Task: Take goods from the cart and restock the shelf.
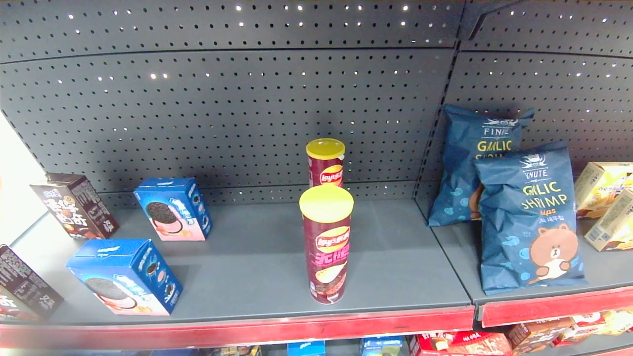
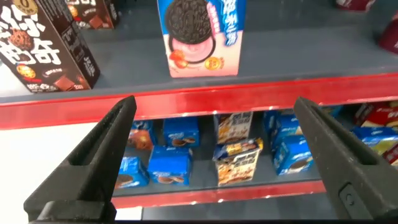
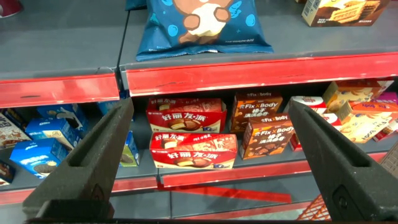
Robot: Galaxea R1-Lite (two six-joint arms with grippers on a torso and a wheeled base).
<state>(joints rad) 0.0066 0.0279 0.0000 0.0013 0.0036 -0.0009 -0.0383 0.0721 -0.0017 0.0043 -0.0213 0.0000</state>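
front chip can [image 1: 326,247]: upright, yellow lid on, on the shelf [image 1: 247,267] close behind the red front lip [image 1: 237,329].
rear chip can [image 1: 325,163]: upright, same kind, straight behind the front one, far from the lip and near the pegboard back panel [image 1: 222,113].
blue cookie boxes: one [image 1: 126,277] just behind the lip, toward the left end; the other [image 1: 173,208] farther back from the lip.
dark chocolate-cookie boxes: one [image 1: 22,284] near the lip at the far left, one [image 1: 74,205] deeper in.
garlic shrimp chip bags: in the neighbouring bay on the right. The front bag [image 1: 531,217] reaches almost to the lip, leaning back on the rear bag [image 1: 470,163].
yellow boxes [image 1: 606,202]: right of the bags, set back from the lip.
left gripper [image 2: 214,106]: fingers spread wide, holding nothing, in front of the lip and level with it, below the pink-and-blue cookie box.
right gripper [image 3: 211,106]: fingers spread wide, holding nothing, in front of the lip and just under it, facing red pie boxes [image 3: 186,149] on the tier beneath.
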